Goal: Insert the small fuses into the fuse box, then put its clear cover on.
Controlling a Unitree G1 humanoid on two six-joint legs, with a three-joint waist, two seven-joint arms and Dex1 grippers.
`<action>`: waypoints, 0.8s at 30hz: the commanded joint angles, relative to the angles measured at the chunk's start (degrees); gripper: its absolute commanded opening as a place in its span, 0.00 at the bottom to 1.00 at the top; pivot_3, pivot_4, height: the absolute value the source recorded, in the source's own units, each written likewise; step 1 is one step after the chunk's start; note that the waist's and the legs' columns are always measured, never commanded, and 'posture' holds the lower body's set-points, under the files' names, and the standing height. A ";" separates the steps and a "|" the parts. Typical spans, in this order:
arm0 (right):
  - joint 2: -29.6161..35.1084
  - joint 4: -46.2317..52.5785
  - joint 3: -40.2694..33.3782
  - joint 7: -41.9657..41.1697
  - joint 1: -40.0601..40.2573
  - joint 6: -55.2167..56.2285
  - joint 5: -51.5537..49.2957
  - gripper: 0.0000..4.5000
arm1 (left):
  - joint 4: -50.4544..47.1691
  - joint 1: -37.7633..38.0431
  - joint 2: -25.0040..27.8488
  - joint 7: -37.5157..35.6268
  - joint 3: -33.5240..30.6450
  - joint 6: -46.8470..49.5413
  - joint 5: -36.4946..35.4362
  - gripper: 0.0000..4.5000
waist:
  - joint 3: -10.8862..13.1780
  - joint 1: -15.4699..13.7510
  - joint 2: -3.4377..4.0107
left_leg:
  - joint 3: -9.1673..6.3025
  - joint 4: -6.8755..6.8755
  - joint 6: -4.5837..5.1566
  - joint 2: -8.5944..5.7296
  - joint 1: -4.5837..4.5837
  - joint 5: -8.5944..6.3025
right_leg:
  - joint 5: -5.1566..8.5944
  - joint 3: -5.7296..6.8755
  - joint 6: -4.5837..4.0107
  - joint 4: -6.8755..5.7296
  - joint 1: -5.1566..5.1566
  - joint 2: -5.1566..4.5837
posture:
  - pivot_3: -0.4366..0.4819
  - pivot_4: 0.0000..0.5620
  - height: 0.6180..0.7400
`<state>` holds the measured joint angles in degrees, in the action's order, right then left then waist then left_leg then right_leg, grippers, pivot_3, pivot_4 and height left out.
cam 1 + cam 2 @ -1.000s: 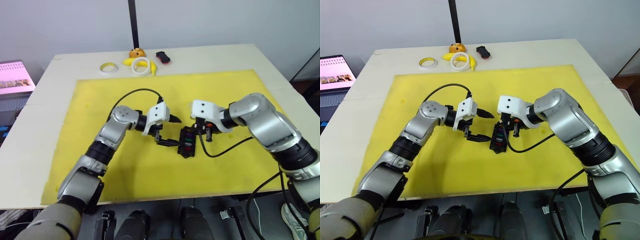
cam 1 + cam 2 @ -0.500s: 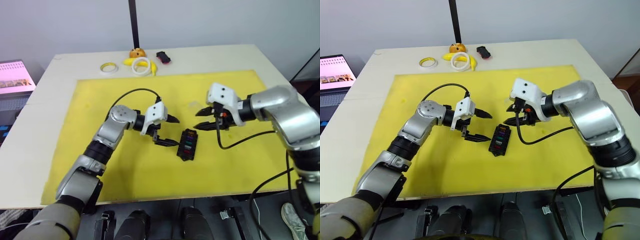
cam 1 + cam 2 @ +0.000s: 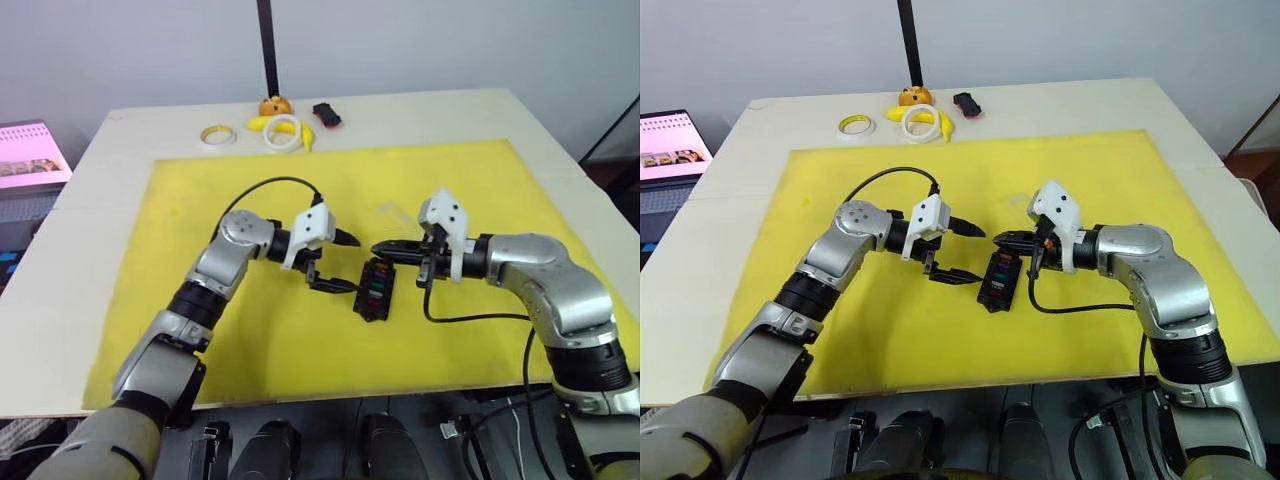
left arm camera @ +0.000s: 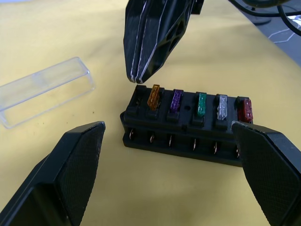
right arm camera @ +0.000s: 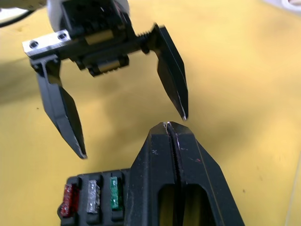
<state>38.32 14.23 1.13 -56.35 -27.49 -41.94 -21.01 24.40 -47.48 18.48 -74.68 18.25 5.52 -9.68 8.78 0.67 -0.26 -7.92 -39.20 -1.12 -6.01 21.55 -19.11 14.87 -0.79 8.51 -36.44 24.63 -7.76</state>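
Note:
The black fuse box (image 3: 377, 288) lies on the yellow mat (image 3: 200, 200) between my two grippers. Several small fuses stand in its slots: orange (image 4: 154, 97), purple (image 4: 176, 100), teal (image 4: 201, 104), grey (image 4: 221, 106) and red (image 4: 244, 109). The clear cover (image 4: 42, 89) lies on the mat a little beyond the box, apart from it. My left gripper (image 3: 356, 263) is open beside the box's left side, holding nothing. My right gripper (image 3: 382, 248) is shut and empty, its fingers (image 4: 150, 37) pressed together, the tip just above the box's orange-fuse end.
At the table's far edge lie two tape rings (image 3: 216, 134) (image 3: 283, 131), a banana (image 3: 262, 122), an orange object (image 3: 273, 104) and a black-and-red object (image 3: 326, 114), by a black pole (image 3: 266, 45). A screen (image 3: 30, 153) stands off the left. Black cables loop from both wrists.
My right gripper lifted away from the box with its fingers open, then came back down and shut near the box's far end. The left gripper and the box stayed put.

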 commanded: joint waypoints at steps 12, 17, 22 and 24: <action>2.50 0.67 3.00 3.09 3.41 -0.48 1.03 0.01 | -1.52 -1.14 0.21 0.14 -1.14 -1.20 0.21 1.00 | 0.00 0.06 0.00 | 0.00 0.01 0.00 0.00 -0.01 0.00 | 0.00 0.00 0.00 0.00 0.00 0.01 | 0.48 0.27 1.00; 3.26 2.07 4.17 4.37 4.70 -2.32 1.18 0.01 | -1.70 -1.22 0.17 0.10 -1.06 -1.05 0.24 1.00 | 0.00 -0.02 0.00 | -0.02 0.01 0.00 0.00 -0.02 0.00 | 0.00 0.01 0.00 0.00 -0.03 0.01 | 0.48 0.27 1.00; 3.36 2.04 4.22 5.68 4.54 -2.35 1.26 0.01 | -1.73 -1.09 0.03 0.21 -1.13 -0.95 0.15 1.00 | 0.00 -0.05 0.00 | -0.02 0.00 0.00 0.00 -0.06 0.00 | 0.00 0.01 0.00 0.01 -0.07 0.01 | 0.48 0.27 1.00; 2.98 3.24 3.50 5.89 4.74 -1.72 0.48 0.01 | -2.35 -0.50 0.15 0.27 -1.18 -0.58 -0.05 1.00 | 0.00 -0.06 0.00 | -0.02 0.00 0.00 0.00 -0.06 0.00 | 0.00 0.01 0.00 0.01 -0.08 0.01 | 0.48 0.27 1.00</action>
<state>41.01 16.33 4.19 -50.72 -23.58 -43.07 -20.48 23.94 -47.57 18.48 -74.55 18.28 5.33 -9.34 8.78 0.61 -0.26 -7.94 -39.20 -1.12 -6.01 21.49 -19.11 14.87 -0.79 8.51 -36.43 24.56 -7.76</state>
